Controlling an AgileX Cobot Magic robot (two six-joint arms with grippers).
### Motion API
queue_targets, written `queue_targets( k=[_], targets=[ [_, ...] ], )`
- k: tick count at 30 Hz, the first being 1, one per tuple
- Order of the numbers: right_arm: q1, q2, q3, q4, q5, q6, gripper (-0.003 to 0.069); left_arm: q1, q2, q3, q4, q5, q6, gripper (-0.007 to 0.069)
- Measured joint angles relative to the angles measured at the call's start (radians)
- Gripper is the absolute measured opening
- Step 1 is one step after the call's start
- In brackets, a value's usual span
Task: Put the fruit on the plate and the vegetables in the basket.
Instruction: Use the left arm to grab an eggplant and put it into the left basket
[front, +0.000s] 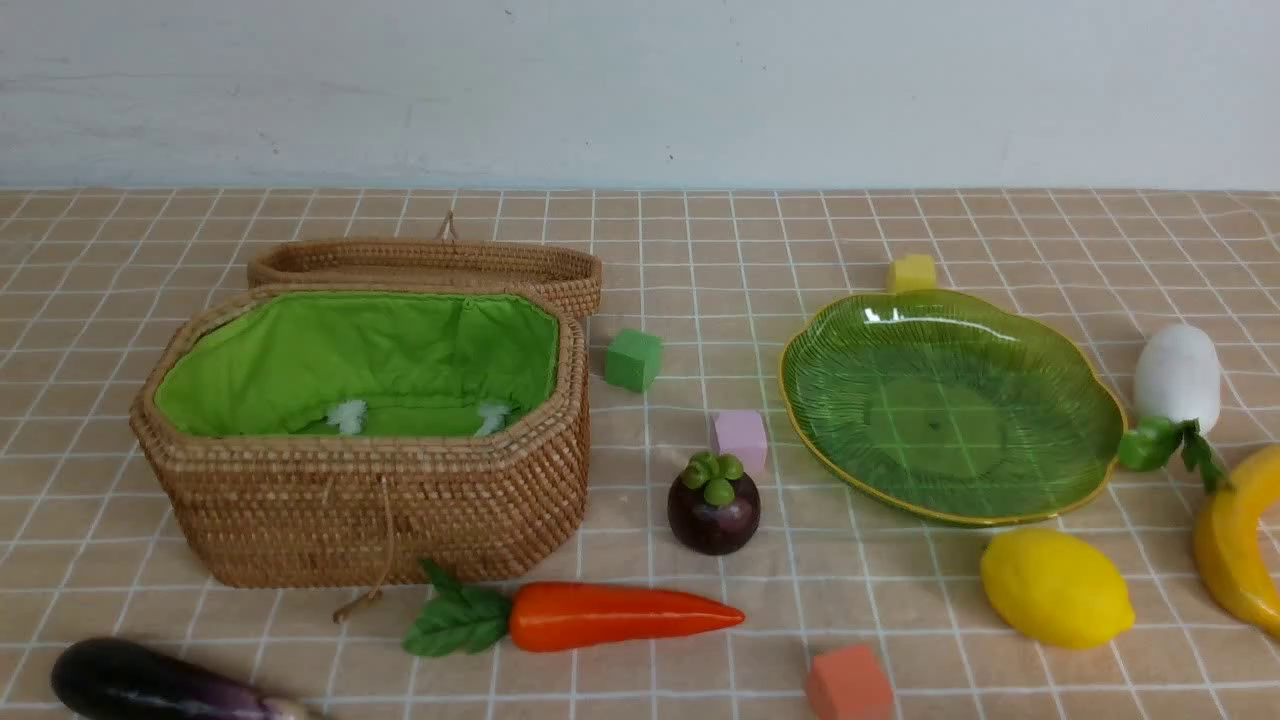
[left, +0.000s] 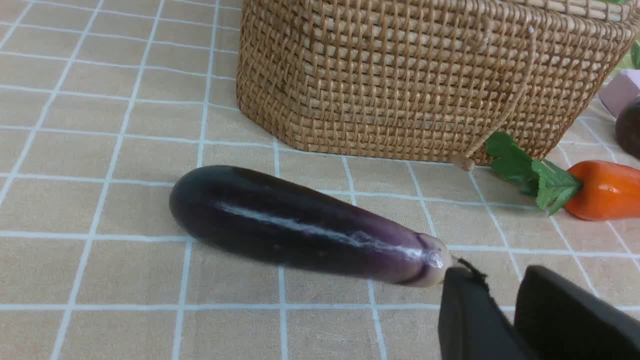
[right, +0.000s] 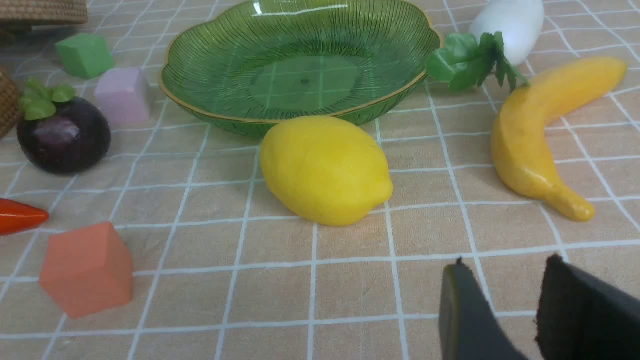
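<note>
The eggplant (left: 300, 230) lies in front of the basket (left: 425, 75). Our left gripper (left: 497, 287), narrowly parted and empty, needs wider jaws; we should straddle the glossy body mid-length, crosswise. Right gripper (right: 505, 285): parted, empty.

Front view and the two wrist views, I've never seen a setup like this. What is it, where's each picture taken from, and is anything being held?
This is a robot with two arms, each ending in a pincer. The front view looks forward from between the arms, which are out of that shot. Each wrist view rides on one arm. On the checked cloth lie an open basket, an empty plate, an eggplant, carrot, radish, mangosteen, lemon, banana and some foam cubes. The left pincer sits by the eggplant's tip, and the right pincer is short of the lemon. Both are parted and hold nothing.
</note>
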Motion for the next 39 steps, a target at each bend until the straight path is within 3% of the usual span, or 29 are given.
queue_targets(
  k=[19, 24, 33, 39],
  targets=[
    [0.0, 0.0, 0.0, 0.0, 0.0, 0.0, 0.0242, 0.0, 0.0, 0.0, 0.0, -0.002, 0.0, 0.0148],
    [0.0, 0.0, 0.0, 0.0, 0.0, 0.0, 0.0242, 0.0, 0.0, 0.0, -0.021, -0.084, -0.008, 0.0148],
    [0.0, 0.0, 0.0, 0.0, 0.0, 0.0, 0.0242, 0.0, 0.0, 0.0, -0.36, -0.389, -0.164, 0.0158],
    [0.0, 0.0, 0.0, 0.0, 0.0, 0.0, 0.0242, 0.0, 0.0, 0.0, -0.47, -0.42, -0.203, 0.0157]
  ],
)
